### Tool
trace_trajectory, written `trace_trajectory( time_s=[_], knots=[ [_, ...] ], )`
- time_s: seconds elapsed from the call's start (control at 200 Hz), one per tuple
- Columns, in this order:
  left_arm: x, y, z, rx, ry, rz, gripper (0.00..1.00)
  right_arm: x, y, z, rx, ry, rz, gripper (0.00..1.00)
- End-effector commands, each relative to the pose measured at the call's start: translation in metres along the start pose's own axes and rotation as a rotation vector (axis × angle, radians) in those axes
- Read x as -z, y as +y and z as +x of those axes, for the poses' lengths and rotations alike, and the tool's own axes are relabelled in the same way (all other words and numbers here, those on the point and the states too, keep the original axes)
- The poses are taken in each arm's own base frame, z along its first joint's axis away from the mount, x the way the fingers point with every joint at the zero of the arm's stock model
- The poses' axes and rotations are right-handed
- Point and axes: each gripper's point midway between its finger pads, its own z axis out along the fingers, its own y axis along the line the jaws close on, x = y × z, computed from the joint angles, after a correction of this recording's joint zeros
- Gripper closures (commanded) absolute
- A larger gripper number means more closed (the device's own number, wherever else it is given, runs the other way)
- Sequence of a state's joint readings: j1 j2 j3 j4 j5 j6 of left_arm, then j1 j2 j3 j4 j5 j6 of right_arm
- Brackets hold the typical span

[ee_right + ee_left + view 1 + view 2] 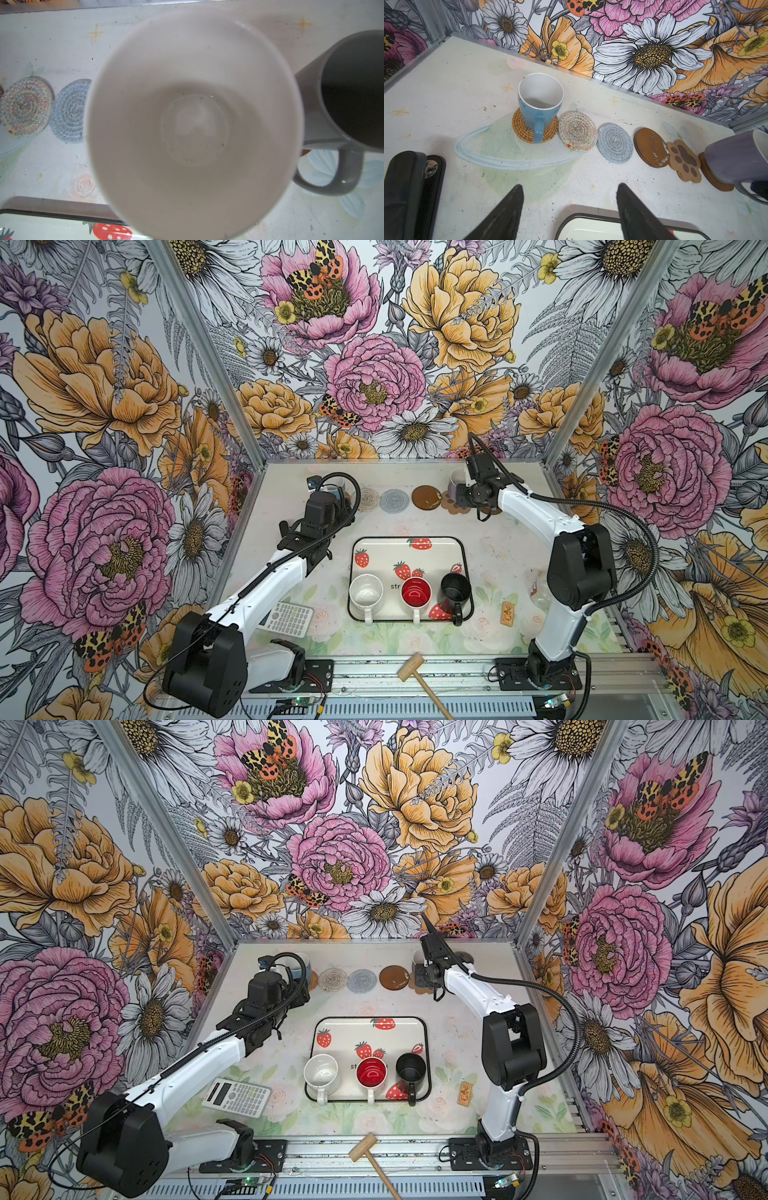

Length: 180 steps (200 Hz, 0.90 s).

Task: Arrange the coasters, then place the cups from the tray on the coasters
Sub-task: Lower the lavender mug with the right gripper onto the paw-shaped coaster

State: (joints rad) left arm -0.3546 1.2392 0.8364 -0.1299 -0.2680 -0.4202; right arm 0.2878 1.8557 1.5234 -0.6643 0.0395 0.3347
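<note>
Light blue mug (538, 108) sitting on woven tan round coaster (521, 129) far left, white mug (365, 593), red-lined mug (415, 592), black mug (456, 587) standing left to right in cream strawberry-print tray (440, 558)

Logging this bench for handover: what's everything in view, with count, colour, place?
strawberry-print tray: one, cream with black rim, table centre
mugs on tray: three, white mug, red-lined white mug, black mug, near edge
light blue mug: one, on tan woven coaster, far left
bare coasters: four, beige woven coaster, grey-blue woven coaster, brown disc, brown paw-shaped coaster, far row
second brown disc: one, beside paw
lavender mug: one, gripped, far right
grey mug: one, row's right end
calculator: one, grey, front left
wooden mallet: one, tan, front rail
orange tag: one, right of tray
left pincer: open
right pincer: shut on lavender mug
</note>
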Motion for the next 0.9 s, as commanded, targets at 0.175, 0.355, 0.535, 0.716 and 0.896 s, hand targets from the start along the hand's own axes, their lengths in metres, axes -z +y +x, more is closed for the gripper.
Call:
trace_trajectory(
  time_s=[0.175, 0.355, 0.535, 0.716, 0.896],
  knots=[
    [-0.003, 0.001, -0.001, 0.016, -0.003, 0.008, 0.28, -0.011, -0.005, -0.032, 0.004, -0.057, -0.004, 1.0],
    [-0.003, 0.002, -0.001, 0.014, -0.001, 0.004, 0.28, -0.021, -0.008, -0.032, 0.01, -0.045, 0.014, 1.0],
    [-0.004, 0.002, 0.001, 0.013, 0.004, 0.002, 0.28, -0.03, -0.01, -0.034, 0.011, -0.036, 0.024, 1.0],
    [-0.005, 0.002, 0.001, 0.012, 0.004, 0.0, 0.28, -0.037, -0.011, -0.035, 0.008, -0.028, 0.024, 1.0],
    [-0.005, 0.003, 0.001, 0.012, 0.005, -0.002, 0.28, -0.044, -0.014, -0.033, 0.006, -0.017, 0.033, 1.0]
  ],
)
